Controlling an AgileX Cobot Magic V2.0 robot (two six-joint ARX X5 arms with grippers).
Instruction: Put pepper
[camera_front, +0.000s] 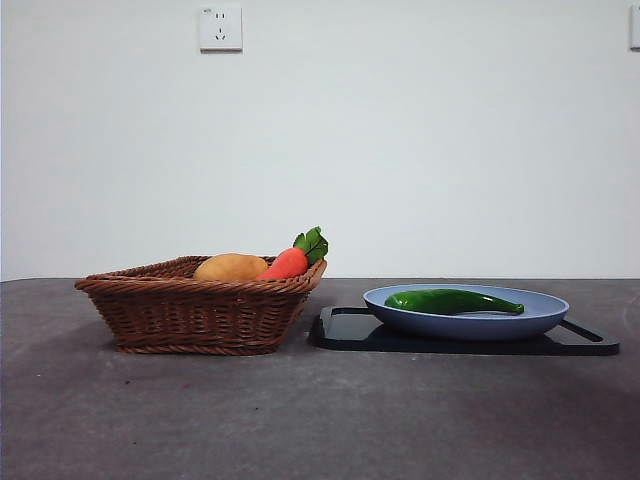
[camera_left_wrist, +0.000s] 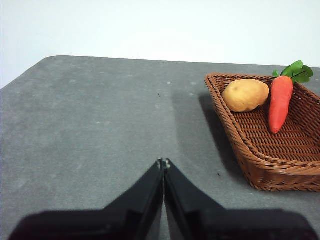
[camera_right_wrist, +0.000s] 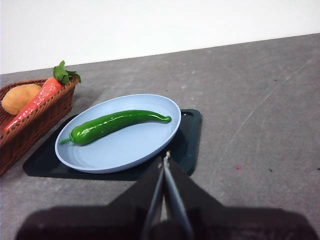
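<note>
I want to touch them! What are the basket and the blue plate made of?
The basket looks like woven brown wicker: you can see the braided strands. The blue plate looks like smooth plastic or glazed ceramic, hard to tell which; it has a soft, even sheen.

Left gripper (camera_left_wrist: 163, 162) and right gripper (camera_right_wrist: 165, 156), fingers pressed together, empty.

Wicker basket (camera_front: 195, 308) on the grey table (camera_front: 300, 420), holding a tan potato (camera_front: 231, 267) and an orange carrot (camera_front: 288, 263) with green leaves propped on the rim. Just beside the basket, a black tray (camera_front: 345, 330) bearing a blue plate (camera_front: 465, 322). Behind, a white wall with a socket (camera_front: 220, 28).
</note>
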